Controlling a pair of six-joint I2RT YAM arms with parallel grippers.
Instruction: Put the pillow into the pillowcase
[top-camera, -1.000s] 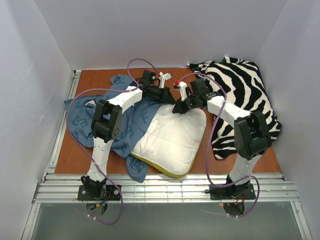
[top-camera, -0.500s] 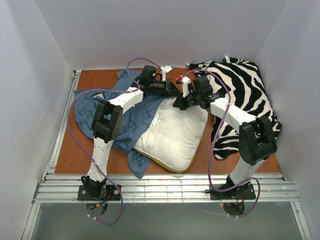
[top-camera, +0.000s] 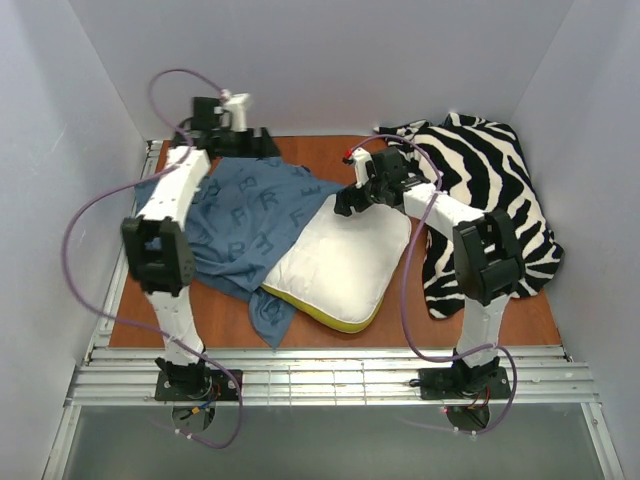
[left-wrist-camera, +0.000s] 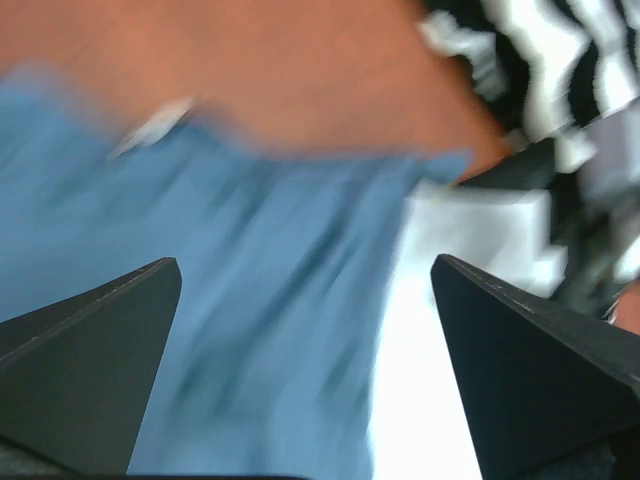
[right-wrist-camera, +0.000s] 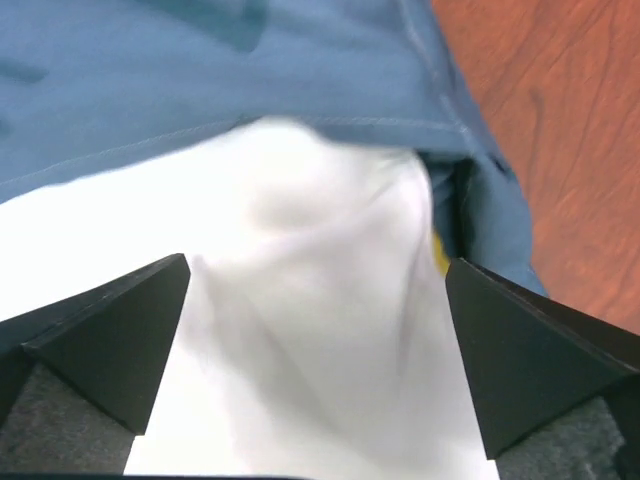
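The pillow (top-camera: 340, 265) is lying mid-counter (top-camera: 140, 325), touching the blue pillowcase (top-camera: 250, 215) that is spreading out to its left. The right tool (right-wrist-camera: 315, 360) is hovering released over the pillow's far corner. The left tool (left-wrist-camera: 305, 370) is gaping, grasping nothing, above the pillowcase's far edge.

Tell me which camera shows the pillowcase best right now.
Top external: nearly all of the blue pillowcase shows, spread out left of the pillow. Left wrist shows a motion-blurred blue patch; right wrist shows just a blue strip above the white pillow.
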